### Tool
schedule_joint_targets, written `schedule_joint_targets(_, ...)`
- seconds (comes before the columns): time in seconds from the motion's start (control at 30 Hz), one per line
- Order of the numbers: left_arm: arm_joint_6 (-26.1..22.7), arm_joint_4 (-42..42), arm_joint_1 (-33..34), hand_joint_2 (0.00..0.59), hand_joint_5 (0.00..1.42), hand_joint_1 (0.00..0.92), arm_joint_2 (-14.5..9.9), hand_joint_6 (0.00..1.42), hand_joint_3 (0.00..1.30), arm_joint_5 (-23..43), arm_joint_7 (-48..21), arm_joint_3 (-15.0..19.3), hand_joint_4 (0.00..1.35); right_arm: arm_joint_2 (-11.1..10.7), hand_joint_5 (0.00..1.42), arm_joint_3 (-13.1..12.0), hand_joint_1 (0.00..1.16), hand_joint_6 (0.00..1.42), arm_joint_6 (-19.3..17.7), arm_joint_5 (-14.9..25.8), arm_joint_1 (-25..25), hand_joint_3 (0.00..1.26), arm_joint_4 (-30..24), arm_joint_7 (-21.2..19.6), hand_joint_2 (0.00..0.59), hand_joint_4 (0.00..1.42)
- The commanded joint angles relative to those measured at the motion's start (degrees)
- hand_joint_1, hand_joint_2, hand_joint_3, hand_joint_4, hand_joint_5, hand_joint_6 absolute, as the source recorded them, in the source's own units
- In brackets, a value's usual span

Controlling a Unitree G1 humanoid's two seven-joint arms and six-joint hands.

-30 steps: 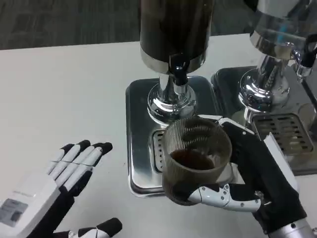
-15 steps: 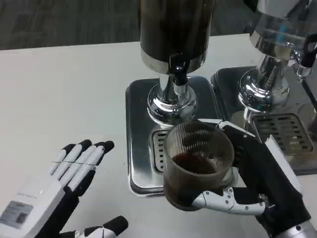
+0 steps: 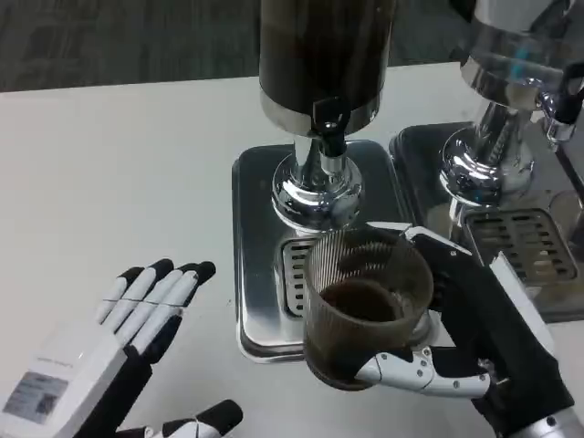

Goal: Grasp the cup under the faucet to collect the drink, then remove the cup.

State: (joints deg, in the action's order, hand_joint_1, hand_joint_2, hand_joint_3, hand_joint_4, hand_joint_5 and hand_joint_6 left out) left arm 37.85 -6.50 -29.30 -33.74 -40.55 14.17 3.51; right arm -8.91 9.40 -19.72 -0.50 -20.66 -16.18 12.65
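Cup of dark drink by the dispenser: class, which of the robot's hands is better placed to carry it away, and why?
Right. The right hand already grips the cup; the left hand is open, apart from it.

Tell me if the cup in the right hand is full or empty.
Partly full. The ribbed cup, held upright by the right hand, shows dark drink across its bottom, well below the rim.

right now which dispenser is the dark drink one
The left dispenser, directly behind the cup in the right hand; the right dispenser looks clear.
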Motion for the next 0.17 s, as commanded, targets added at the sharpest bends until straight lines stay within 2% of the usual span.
schedule_joint_targets(0.03, -0.2, -0.7, -0.8, 0.165, 0.0, 0.0, 0.3, 0.0, 0.04, -0.4, -0.5, 0.1, 0.0, 0.6, 0.81, -0.2, 1.03, 1.11, -0.1, 2.1, 0.4, 0.6, -1.8, 0.1, 0.112, 0.69)
schedule_joint_targets(0.17, -0.2, -0.6, -0.8, 0.164, 0.0, 0.0, 0.6, 0.0, 0.04, -0.4, -0.4, 0.0, 0.0, 0.7, 0.81, -0.2, 1.03, 1.11, 0.0, 2.2, 0.2, 0.6, -1.7, 0.1, 0.112, 0.69)
